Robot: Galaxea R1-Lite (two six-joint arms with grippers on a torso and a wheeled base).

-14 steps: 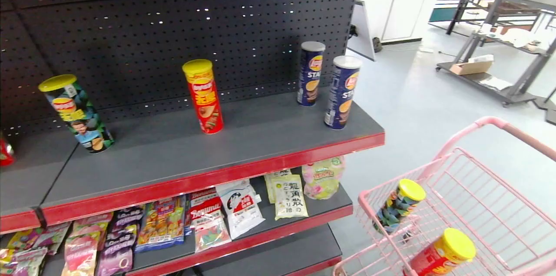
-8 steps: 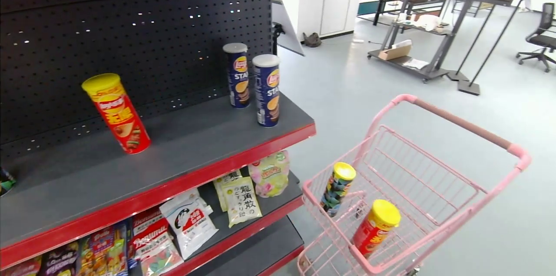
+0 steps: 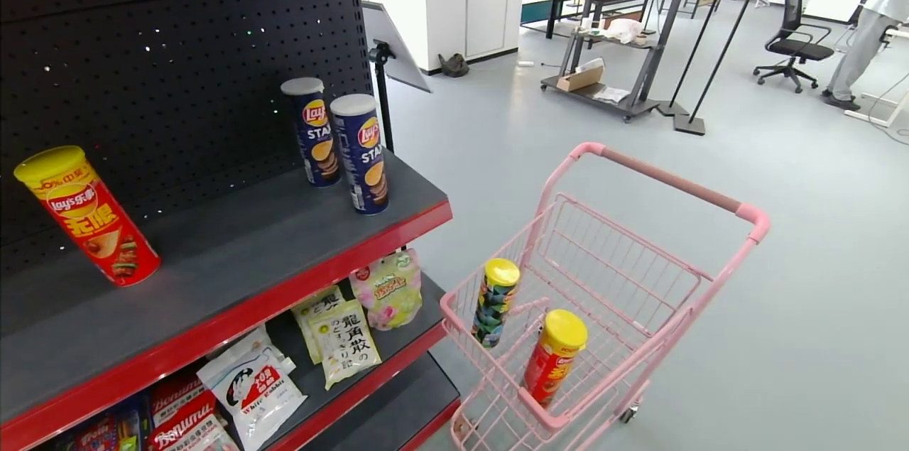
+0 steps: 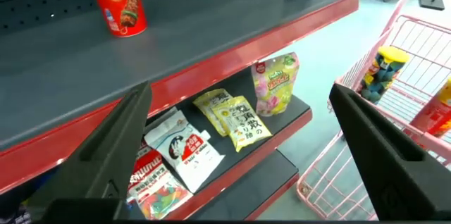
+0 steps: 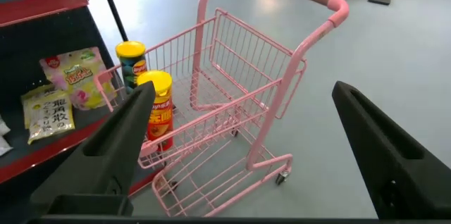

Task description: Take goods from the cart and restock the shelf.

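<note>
Camera pan toward robot's right over last 0.9 s: whole head picture shifted, shelf now at picture's left, cart nearer centre. No motion of goods themselves; same 2 canisters in cart as before. Meaning for task: attention turning from shelf to cart, next pick not yet begun.

Pink wire shopping cart (image 3: pixel 667 177) on grey floor (image 3: pixel 781 366), just beside right end of shelf unit. In basket, at end nearest shelf:
- tall multicolour-patterned chip canister with yellow lid (image 3: pixel 495 302) against shelf-side wall, upright or slightly tilted, hard to tell
- red cardboard chip canister with yellow lid (image 3: pixel 554 359) standing at near corner, close to rim
- both near each other, contact not clear

Dark grey top shelf board with red front edge (image 3: pixel 234 238):
- second red yellow-lidded chip canister (image 3: pixel 89 216) toward left, about midway back
- dark blue chip canister with grey lid (image 3: pixel 312 131) at right end by back panel
- twin dark blue canister (image 3: pixel 362 153) just beside it, nearer front edge

Assorted snack bags (image 3: pixel 348 341) along front edge of lower board.

Left gripper (image 4: pixel 239 91): fingers spread wide, nothing between, before shelf front. Right gripper (image 5: pixel 243 86): likewise released and empty, short of cart.

Likely next: right arm down into basket for red canister. Wire walls close around it, so straight-down approach probably safest.
</note>
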